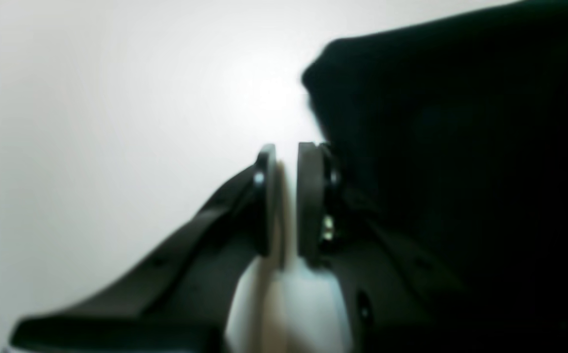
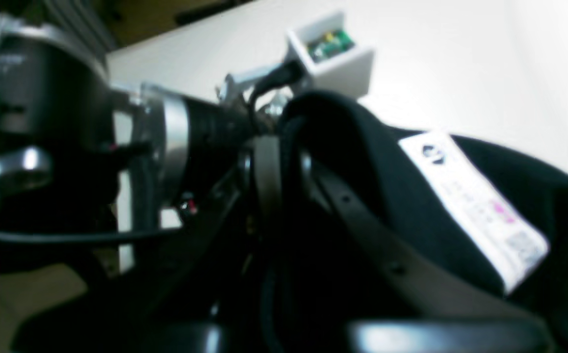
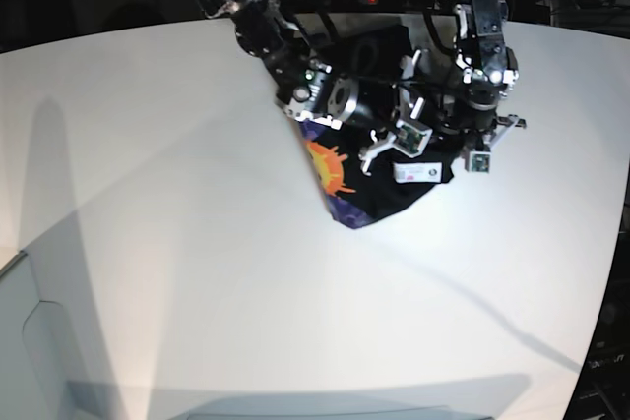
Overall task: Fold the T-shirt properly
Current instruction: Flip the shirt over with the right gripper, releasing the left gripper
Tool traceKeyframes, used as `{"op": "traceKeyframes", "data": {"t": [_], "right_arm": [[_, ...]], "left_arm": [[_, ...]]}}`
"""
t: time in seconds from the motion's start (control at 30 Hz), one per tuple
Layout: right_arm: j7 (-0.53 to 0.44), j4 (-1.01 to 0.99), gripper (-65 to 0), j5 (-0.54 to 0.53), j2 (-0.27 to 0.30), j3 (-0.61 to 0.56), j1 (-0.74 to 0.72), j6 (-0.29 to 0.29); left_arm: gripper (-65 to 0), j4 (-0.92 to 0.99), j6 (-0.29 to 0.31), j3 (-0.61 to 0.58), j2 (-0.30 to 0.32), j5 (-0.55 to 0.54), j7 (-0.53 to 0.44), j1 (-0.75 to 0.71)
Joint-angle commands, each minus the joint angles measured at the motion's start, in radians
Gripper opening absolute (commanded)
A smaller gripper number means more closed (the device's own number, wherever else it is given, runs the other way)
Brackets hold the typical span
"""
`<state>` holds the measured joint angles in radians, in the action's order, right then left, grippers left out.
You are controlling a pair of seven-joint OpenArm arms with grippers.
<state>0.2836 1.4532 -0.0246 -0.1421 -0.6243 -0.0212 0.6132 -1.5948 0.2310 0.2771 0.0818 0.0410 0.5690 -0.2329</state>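
Left gripper [image 1: 286, 206], in the left wrist view, has its two pads almost together, with only a thin bright slit between them and nothing in that slit. Black cloth of the shirt [image 1: 460, 171] lies just beside the right finger and fills that side of the picture; I cannot tell if it touches the finger. White table [image 1: 92, 122] is behind.

Right gripper [image 2: 284, 166], in the right wrist view, is closed on a fold of the shirt [image 2: 362, 196]: the dark cloth goes up between the fingers and hangs over them. A white label [image 2: 475, 206] lies on the cloth near it.

From the base view, both arms meet over the far part of the table [image 3: 197, 243]. The shirt [image 3: 345, 179] hangs bunched under them, with its orange sun print facing out and its lowest point near or on the surface.

I judge the shirt is light, soft and limp, so it will sag and fold wherever it is not supported. Good places to hold seem the shoulder seams or the hem corners, pinched through thick edges.
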Motion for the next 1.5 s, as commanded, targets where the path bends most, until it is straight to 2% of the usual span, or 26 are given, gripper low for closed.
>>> {"op": "traceKeyframes", "data": {"t": [0.0, 0.1, 0.23, 0.47, 0.67, 0.87, 0.93, 1.03, 1.2, 1.3, 1.47], "right_arm": [[0.019, -0.012, -65.0, 0.019, -0.015, -0.004, -0.023, 0.003], [0.004, -0.044, -65.0, 0.019, -0.015, -0.002, -0.030, 0.003], [-0.082, -0.072, -65.0, 0.019, -0.015, -0.001, -0.029, 0.003], [-0.093, -0.082, -65.0, 0.019, -0.015, -0.001, -0.029, 0.003], [-0.093, -0.099, -65.0, 0.019, -0.015, -0.006, -0.030, 0.003], [-0.088, -0.121, -64.8, 0.021, -0.015, -0.002, -0.053, 0.003], [-0.086, -0.119, -58.5, 0.021, -0.015, -0.002, -0.055, 0.003], [-0.093, -0.110, -45.3, 0.019, -0.015, -0.004, -0.053, 0.003], [-0.093, 0.034, -29.7, 0.019, -0.015, -0.001, 0.007, 0.003], [-0.093, 0.133, -26.0, 0.019, -0.012, 0.025, 0.040, 0.003], [-0.086, 0.218, -25.9, 0.019, -0.008, 0.182, 0.093, 0.003]], "left_arm": [[-57.3, -0.032, 0.032, 0.007, -0.009, -0.020, 0.006, -0.009], [-57.1, -0.060, 0.032, 0.067, -0.020, -0.020, 0.006, -0.009], [-57.0, -0.071, 0.032, 0.115, -0.020, -0.020, 0.006, -0.006], [-57.0, -0.071, 0.032, 0.192, -0.021, -0.025, 0.006, -0.004], [-57.1, -0.101, 0.032, 0.330, -0.035, -0.161, 0.007, -0.012], [-57.1, -0.157, 0.032, 0.360, -0.027, -0.198, 0.007, -0.069], [-57.1, -0.174, 0.032, 0.362, -0.026, -0.198, 0.007, -0.084], [-57.0, -0.200, 0.032, 0.379, -0.026, -0.198, 0.007, -0.109], [-57.0, -0.233, 0.032, 0.457, -0.033, -0.198, 0.007, -0.113], [-57.0, -0.240, 0.032, 0.502, -0.030, -0.198, 0.007, -0.113], [-57.0, -0.252, 0.032, 0.566, -0.029, -0.198, 0.007, -0.112]]}}
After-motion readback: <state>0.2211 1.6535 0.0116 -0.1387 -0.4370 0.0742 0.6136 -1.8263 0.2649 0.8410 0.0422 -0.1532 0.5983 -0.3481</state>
